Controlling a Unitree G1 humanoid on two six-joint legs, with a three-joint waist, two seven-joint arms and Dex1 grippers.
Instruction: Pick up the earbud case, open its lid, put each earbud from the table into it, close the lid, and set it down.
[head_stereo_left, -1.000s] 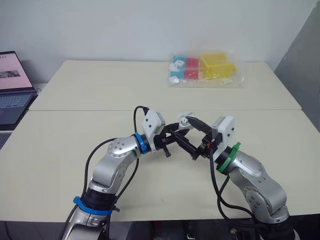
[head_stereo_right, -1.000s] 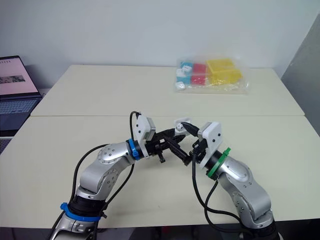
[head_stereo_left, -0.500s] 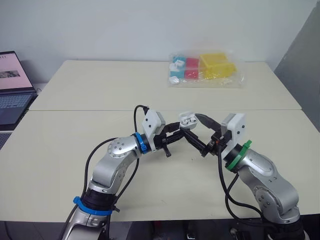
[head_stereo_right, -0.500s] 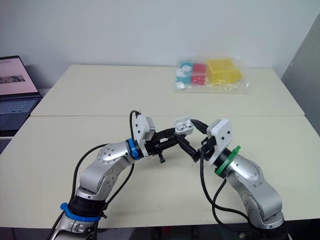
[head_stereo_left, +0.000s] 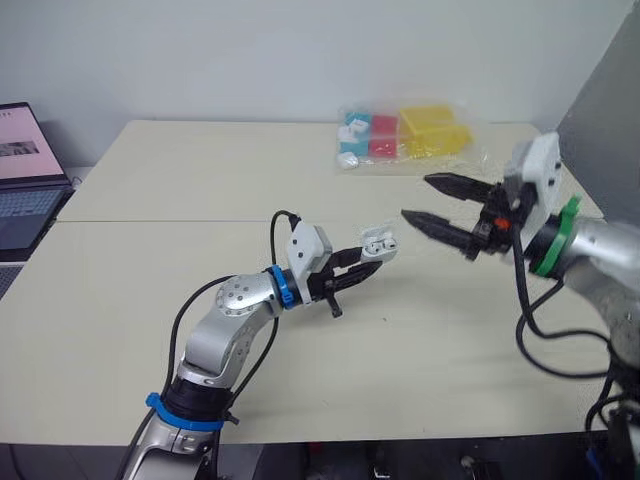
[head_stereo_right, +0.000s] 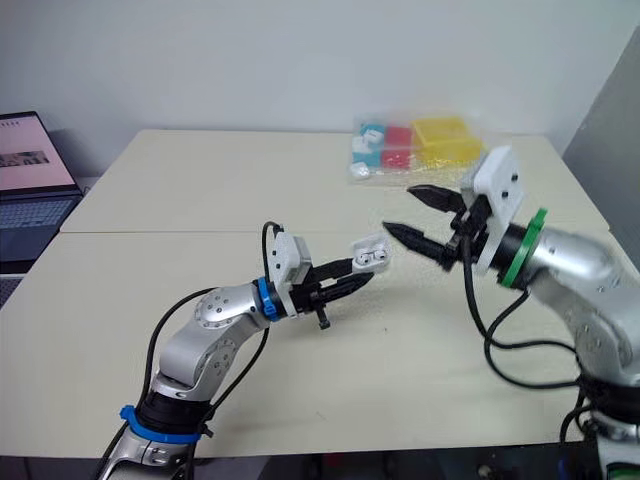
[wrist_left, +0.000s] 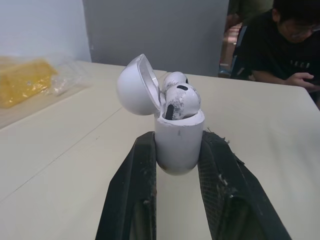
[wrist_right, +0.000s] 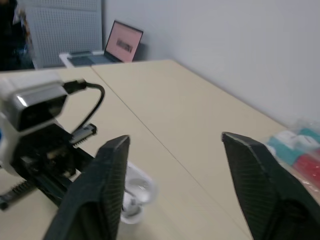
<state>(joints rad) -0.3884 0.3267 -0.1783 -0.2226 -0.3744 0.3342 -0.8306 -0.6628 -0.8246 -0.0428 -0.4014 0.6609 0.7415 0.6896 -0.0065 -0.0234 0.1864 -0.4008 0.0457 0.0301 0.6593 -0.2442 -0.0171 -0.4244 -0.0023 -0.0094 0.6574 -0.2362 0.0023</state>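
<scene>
Beige table (head_stereo_left: 150, 270) below: your R gripper (head_stereo_left: 417, 197) has just backed off to the right, fingers wide apart & empty, while L gripper (wrist_left: 177, 150) clamps the earbud case (head_stereo_left: 378, 241) above mid-table, lid (wrist_left: 134, 86) open, 2 earbuds (wrist_left: 177, 95) seated, so closing looks next.

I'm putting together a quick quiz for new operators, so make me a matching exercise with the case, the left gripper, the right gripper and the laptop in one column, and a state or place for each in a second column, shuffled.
Column one:
1. case
2. left gripper
3. right gripper
4. laptop

Column two:
A. open, holding nothing, raised above the table
B. at the far left of the scene
C. lid up, earbuds inside
D. shut on the case

Pairs: 1-C, 2-D, 3-A, 4-B
</scene>
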